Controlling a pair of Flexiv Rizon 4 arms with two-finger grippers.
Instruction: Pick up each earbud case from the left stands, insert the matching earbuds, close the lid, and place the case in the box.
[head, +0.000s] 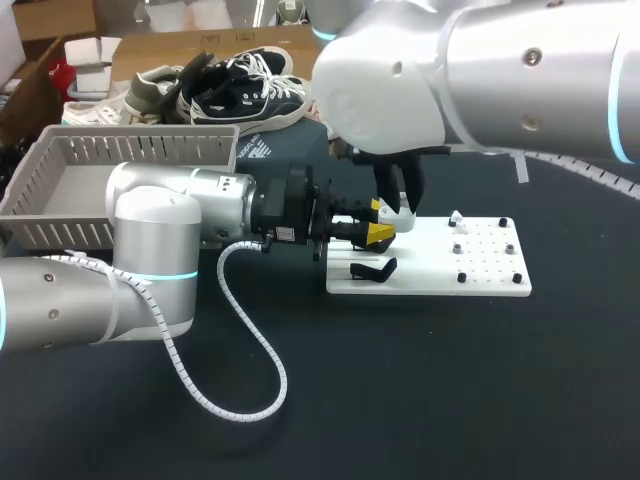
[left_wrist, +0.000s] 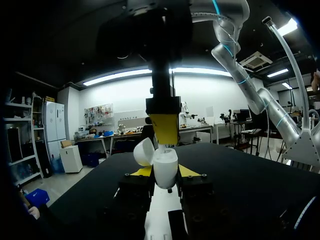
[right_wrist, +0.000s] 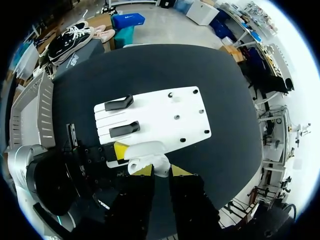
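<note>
A white earbud case with its lid tipped open sits between the yellow tips of my left gripper, which is shut on it. In the head view this gripper holds the case level, just over the far-left part of the white stand board. My right gripper comes straight down onto the case. In the right wrist view the right gripper is shut on a small white earbud at the open case.
Two black stands stand bare on the board's left part, and small black pegs dot its right part. A small white piece stands at the board's far edge. A grey basket sits at the table's far left.
</note>
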